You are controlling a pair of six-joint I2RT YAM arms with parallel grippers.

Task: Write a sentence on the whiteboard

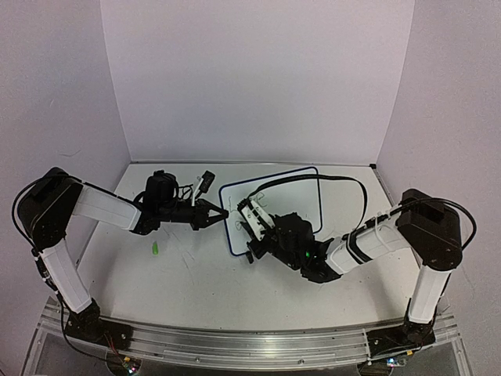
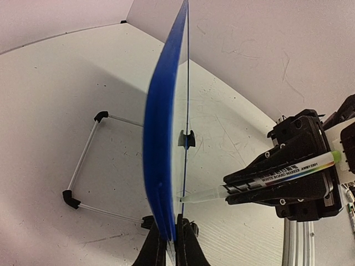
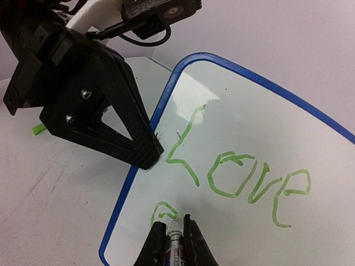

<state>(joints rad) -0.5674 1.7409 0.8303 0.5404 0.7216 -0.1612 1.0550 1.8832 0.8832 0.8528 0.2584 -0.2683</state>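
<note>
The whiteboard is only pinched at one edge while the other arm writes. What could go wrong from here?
The left gripper pinches just one edge of the whiteboard, so the marker's push could tilt or slip it. The right gripper writes close beside the left one; they might bump.

Green writing (image 3: 244,177) on glossy white, blue-rimmed whiteboard (image 3: 260,122)

Table (image 1: 196,278): white, scuffed | carried small green piece (image 1: 156,249), left of whiteboard (image 1: 291,202) | bore wire stand (image 2: 83,157) on two black feet (image 2: 69,198)
</note>
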